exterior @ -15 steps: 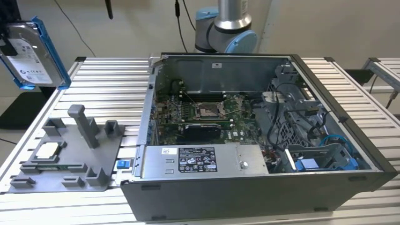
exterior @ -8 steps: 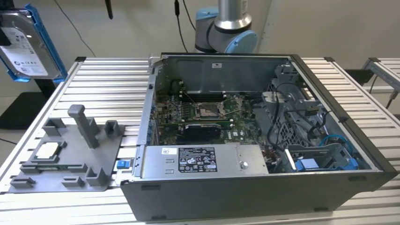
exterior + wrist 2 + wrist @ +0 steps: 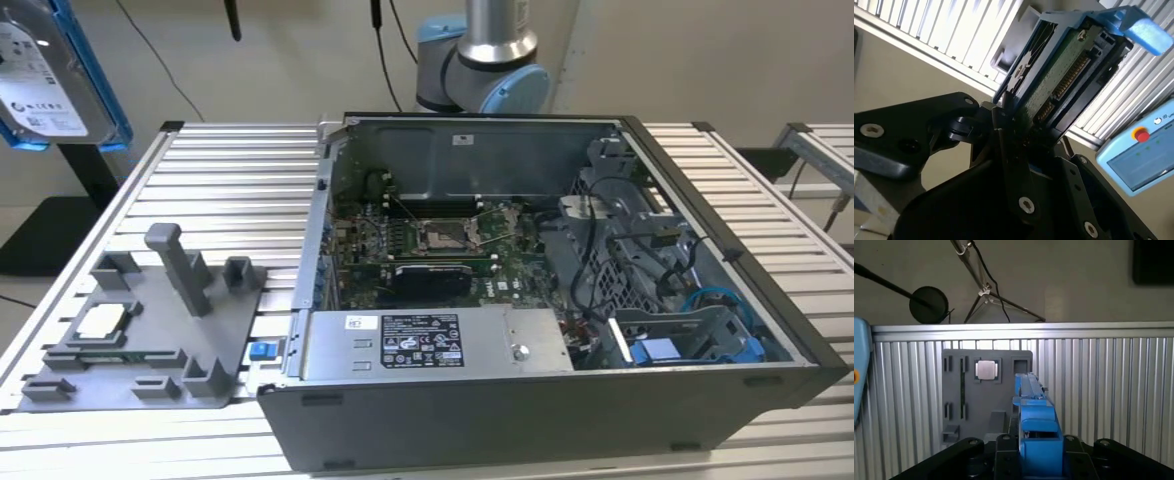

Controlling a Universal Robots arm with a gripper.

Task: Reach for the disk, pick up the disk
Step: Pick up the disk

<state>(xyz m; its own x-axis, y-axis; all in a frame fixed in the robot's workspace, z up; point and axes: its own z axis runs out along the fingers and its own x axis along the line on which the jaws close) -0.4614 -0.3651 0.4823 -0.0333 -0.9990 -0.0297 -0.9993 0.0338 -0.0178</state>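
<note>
As the disk (image 3: 47, 75) is already off the table (image 3: 227, 160), it hangs high at the exterior view's left, well apart from the open computer case (image 3: 534, 400). In both wrist views the gripper (image 3: 1034, 125) is clamped across the disk's thin body, with one black finger (image 3: 1004, 120) against its edge. The green circuit board and connector row face outward below the blue bracket (image 3: 1144, 30). The first wrist view shows the disk edge-on above the grey fixture plate (image 3: 956, 390), which carries the small silver chip (image 3: 986, 370).

Hazards, as judged:
- Slip: the hold appears to be near one end, so the free end could tilt or drop.
- Bracket flex: plastic under the pads could yield.
- Collision: the fixture's upright posts (image 3: 174, 265) stand below.
</note>
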